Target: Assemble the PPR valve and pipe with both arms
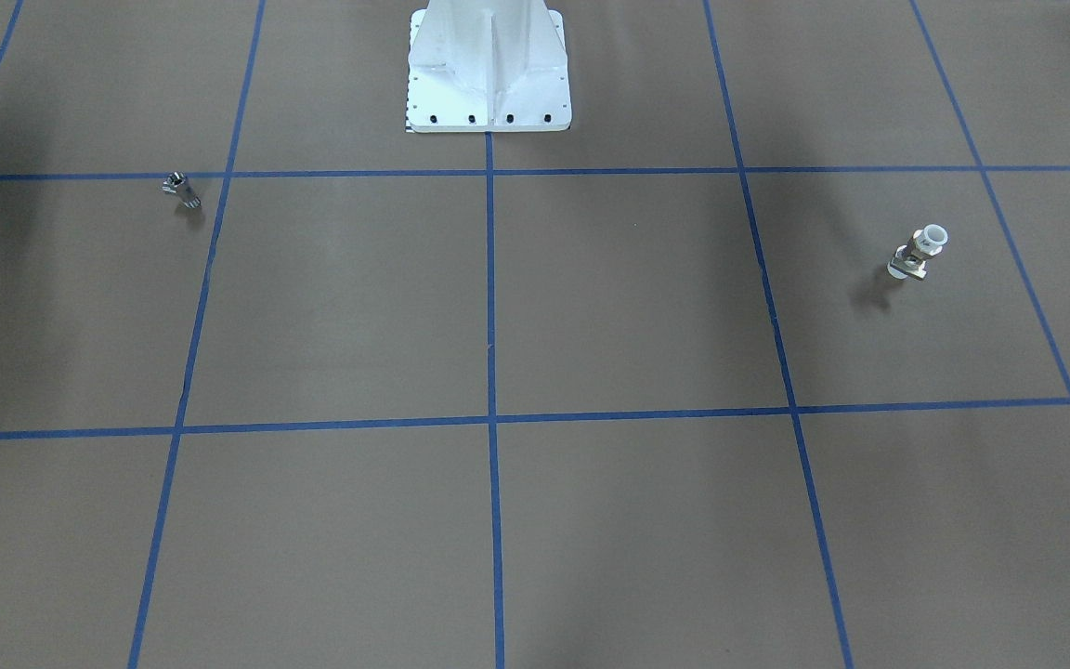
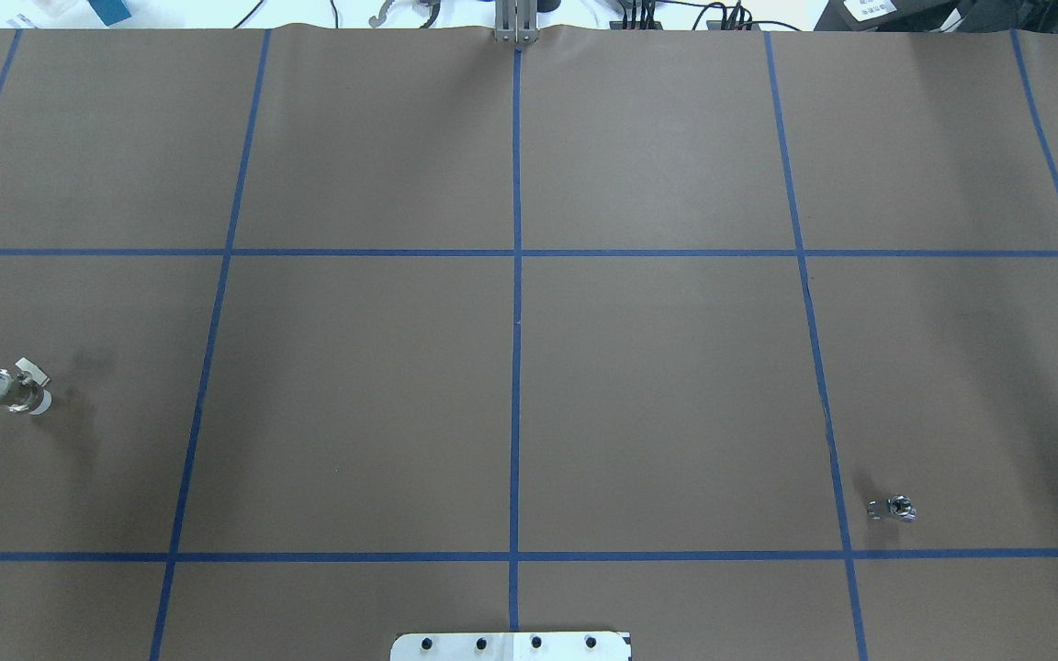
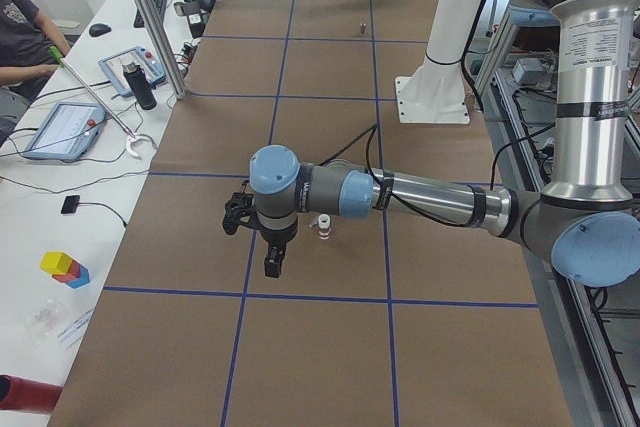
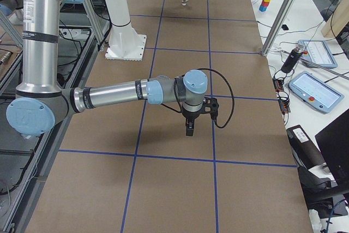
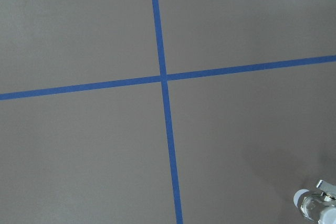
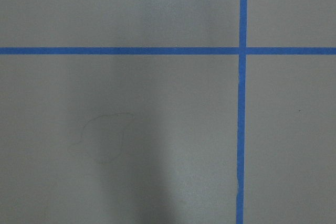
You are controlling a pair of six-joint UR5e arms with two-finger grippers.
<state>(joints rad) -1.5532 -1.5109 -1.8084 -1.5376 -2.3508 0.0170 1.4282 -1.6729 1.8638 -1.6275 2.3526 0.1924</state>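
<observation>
The PPR valve (image 1: pixel 918 253), white collar, silvery, clear middle and white base, stands on the brown table at the robot's far left (image 2: pixel 7 389). It shows at the bottom right corner of the left wrist view (image 5: pixel 316 205). The pipe (image 1: pixel 182 189), a tiny chrome stub, lies at the robot's right (image 2: pixel 893 508). My left gripper (image 3: pixel 271 266) hangs above the table a little beside the valve (image 3: pixel 324 228). My right gripper (image 4: pixel 189 130) hangs above the table; the pipe is not seen there. Both grippers show only in side views, so I cannot tell whether they are open or shut.
The robot's white pedestal (image 1: pixel 489 74) stands at the table's middle rear edge. Blue tape lines grid the brown surface. An operators' desk with tablets (image 3: pixel 60 127), a person (image 3: pixel 20 27) and metal posts (image 3: pixel 150 27) borders the far side.
</observation>
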